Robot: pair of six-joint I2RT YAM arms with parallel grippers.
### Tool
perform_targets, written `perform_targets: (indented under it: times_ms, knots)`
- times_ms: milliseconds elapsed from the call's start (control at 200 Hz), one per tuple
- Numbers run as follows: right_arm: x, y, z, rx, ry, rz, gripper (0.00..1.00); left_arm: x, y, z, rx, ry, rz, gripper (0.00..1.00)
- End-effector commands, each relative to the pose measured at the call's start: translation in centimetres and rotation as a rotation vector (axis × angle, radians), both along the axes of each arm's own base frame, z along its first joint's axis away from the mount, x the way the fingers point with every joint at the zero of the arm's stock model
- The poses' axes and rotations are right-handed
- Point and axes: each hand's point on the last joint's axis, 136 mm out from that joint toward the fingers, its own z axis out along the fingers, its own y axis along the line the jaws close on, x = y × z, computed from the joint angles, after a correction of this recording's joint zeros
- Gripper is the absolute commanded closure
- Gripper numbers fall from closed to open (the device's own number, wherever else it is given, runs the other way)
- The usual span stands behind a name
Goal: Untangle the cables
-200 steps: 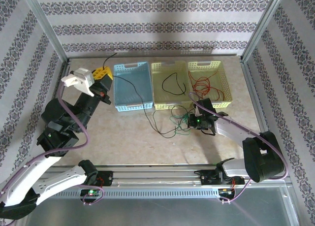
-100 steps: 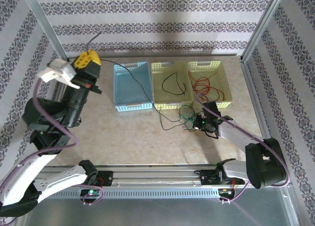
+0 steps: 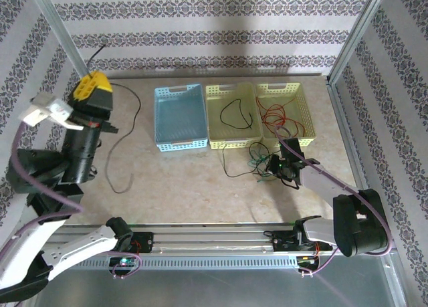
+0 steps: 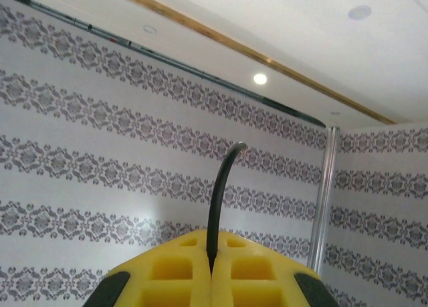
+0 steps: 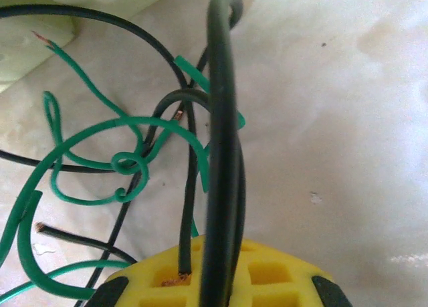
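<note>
My left gripper (image 3: 92,86) is raised at the far left, shut on a long black cable (image 3: 136,106). In the left wrist view, its yellow fingers (image 4: 167,273) pinch that cable (image 4: 215,207), and the short end curves upward. The cable drapes down to the table left of the blue basket (image 3: 160,120). My right gripper (image 3: 274,166) is low in front of the baskets, shut on another black cable (image 5: 221,106) in a tangle with the green cable (image 3: 256,161) (image 5: 100,136). A red cable (image 3: 281,116) lies in the right basket (image 3: 304,110).
A short black cable (image 3: 234,113) lies in the middle yellow-green basket (image 3: 212,116). The three baskets stand in a row at the back of the table. Metal frame posts and patterned walls close in both sides. A rail (image 3: 214,243) runs along the near edge.
My left gripper swung left and up with the black cable, dragging it off the blue basket and out of the tangle. My right gripper shifted slightly right, still holding its cable.
</note>
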Motion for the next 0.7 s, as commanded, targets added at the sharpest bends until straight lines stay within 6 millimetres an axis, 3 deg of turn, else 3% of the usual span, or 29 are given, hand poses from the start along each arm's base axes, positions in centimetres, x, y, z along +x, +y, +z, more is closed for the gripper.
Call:
perform_targets:
  times_ms: [0, 260, 400, 575, 695]
  knots:
    - [0.5, 0.9, 1.2, 0.058, -0.056, 0.027, 1.0, 2.2, -1.9, -0.3, 0.019, 0.046, -0.008, 1.0]
    - [0.7, 1.7, 3.0, 0.085, -0.131, 0.086, 1.0, 7.7, -4.9, 0.5, 0.063, 0.103, 0.072, 1.0]
    - [0.6, 1.8, 3.5, 0.085, -0.144, 0.098, 1.0, 12.5, -6.8, -0.4, 0.063, 0.193, 0.058, 1.0]
    - [0.5, 1.4, 3.9, 0.064, -0.161, 0.105, 1.0, 20.2, -11.6, -4.0, 0.06, 0.348, -0.055, 1.0]
    - [0.4, 1.1, 3.9, 0.038, -0.167, 0.108, 1.0, 24.8, -15.4, -7.8, 0.096, 0.481, -0.132, 1.0]
